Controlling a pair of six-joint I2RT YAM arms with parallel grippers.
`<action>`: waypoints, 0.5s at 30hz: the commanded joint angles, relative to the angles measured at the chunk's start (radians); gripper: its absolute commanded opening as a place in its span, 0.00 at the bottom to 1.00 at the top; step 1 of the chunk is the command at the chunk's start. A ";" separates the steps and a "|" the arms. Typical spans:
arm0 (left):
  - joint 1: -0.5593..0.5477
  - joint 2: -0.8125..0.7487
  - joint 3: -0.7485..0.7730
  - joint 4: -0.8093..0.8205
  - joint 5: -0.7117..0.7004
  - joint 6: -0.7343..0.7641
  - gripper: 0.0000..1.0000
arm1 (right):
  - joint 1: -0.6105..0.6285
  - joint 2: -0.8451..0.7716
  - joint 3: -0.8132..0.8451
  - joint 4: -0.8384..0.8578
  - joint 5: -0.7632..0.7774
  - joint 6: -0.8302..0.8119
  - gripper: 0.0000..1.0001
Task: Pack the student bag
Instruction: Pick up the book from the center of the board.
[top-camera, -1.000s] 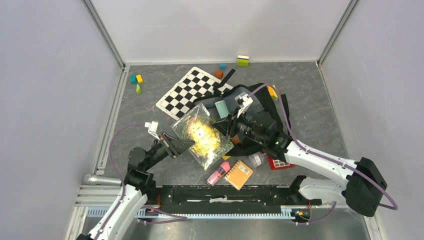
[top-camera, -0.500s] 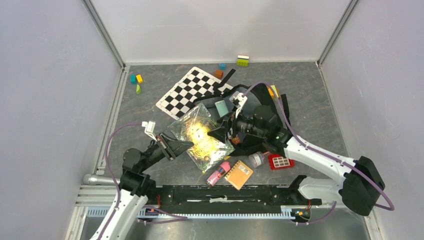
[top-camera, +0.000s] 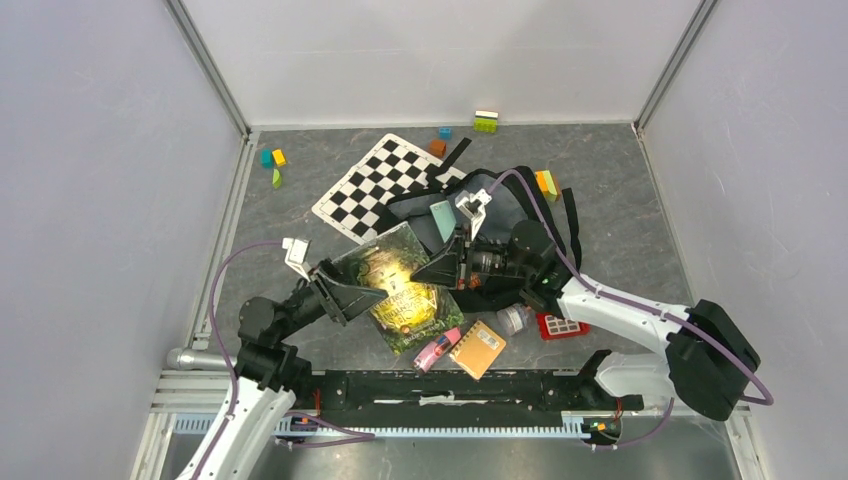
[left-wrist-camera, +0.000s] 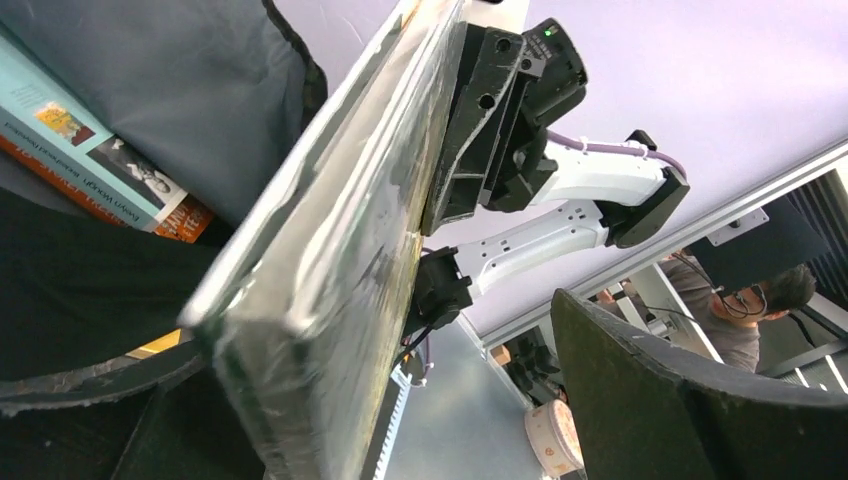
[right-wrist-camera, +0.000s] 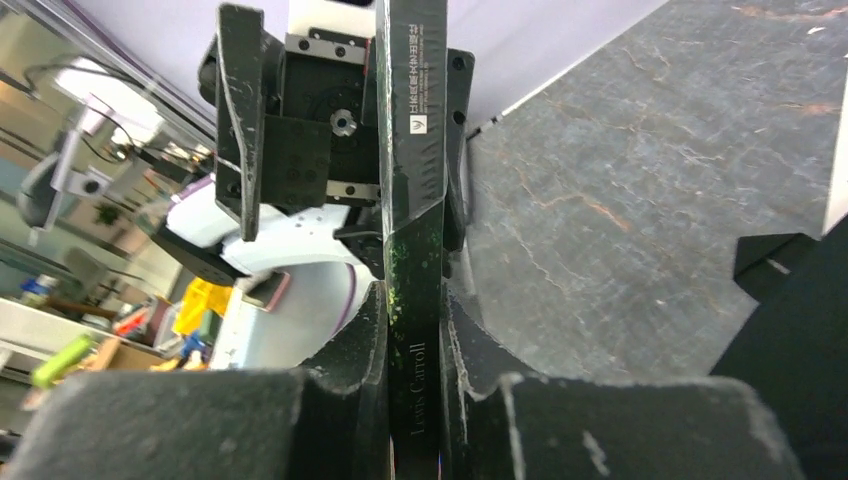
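A plastic-wrapped green book (top-camera: 400, 290) is held above the floor between the two arms, tilted, with its far corner near the chequered mat (top-camera: 385, 180). The right gripper (top-camera: 437, 268) is clenched on the book's right edge; in the right wrist view both its fingers are seen pressed against the covers on either side of the spine. The left gripper (top-camera: 352, 292) is set around the opposite edge with its jaws spread: one finger (right-wrist-camera: 240, 120) is seen standing well apart from the cover, while the other lies just beside the back face, though contact there cannot be told.

The student bag (top-camera: 500, 210) is lain on the floor just beyond and to the right of the book, partly hidden under the right arm, its mouth opened toward the mat. A teal book (top-camera: 443, 217) is seen inside the mouth, against the grey lining.

The book's near corner is hung over a pink case (top-camera: 437, 347), beside which an orange notebook (top-camera: 477, 348) is lain; a red calculator (top-camera: 558, 325) is found near the bag's near edge. Bare grey floor is seen left of the book as far as the side wall, and along the right wall beyond the bag's straps. Small coloured blocks (top-camera: 272, 158) are scattered across the far part of the floor
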 joint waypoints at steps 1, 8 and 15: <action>-0.001 -0.002 0.027 0.081 0.017 -0.049 1.00 | -0.002 -0.003 -0.011 0.402 0.016 0.239 0.00; -0.001 0.020 0.037 0.105 0.062 -0.059 0.71 | 0.001 0.000 -0.021 0.464 0.055 0.278 0.00; -0.001 -0.018 0.050 0.108 0.018 -0.080 0.14 | 0.003 -0.038 0.041 0.119 0.131 0.067 0.46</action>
